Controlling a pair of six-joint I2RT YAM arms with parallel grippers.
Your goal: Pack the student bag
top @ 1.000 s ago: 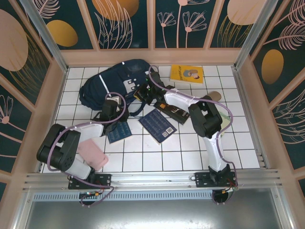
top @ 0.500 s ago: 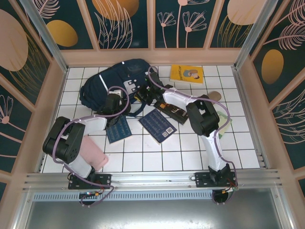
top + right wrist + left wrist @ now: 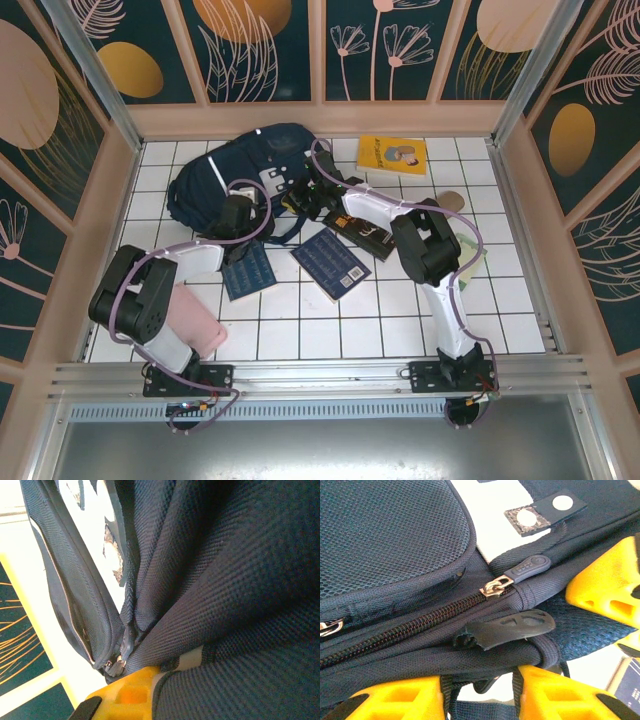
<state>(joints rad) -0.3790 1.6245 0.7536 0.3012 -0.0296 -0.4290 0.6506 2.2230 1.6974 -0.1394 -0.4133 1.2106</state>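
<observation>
**Student bag point(image 3: 235, 175): back-left of table, right edge pinched**

The bag lies on the white tiled table point(image 3: 400, 320), near the back wall. My right gripper point(image 3: 303, 193) is closed, pinching bag fabric at the bag's right edge. My left gripper point(image 3: 480, 692) is at the bag's near edge with its fingers point(image 3: 395, 702) apart, clamping nothing I can see. The zipper point(image 3: 410, 630) and its pull tab point(image 3: 527, 567) sit just ahead of them.

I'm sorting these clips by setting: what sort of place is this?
Probably a staged robot test cell: a white tiled tabletop boxed in by flower-print panels, with a metal rail along the near edge.
</observation>
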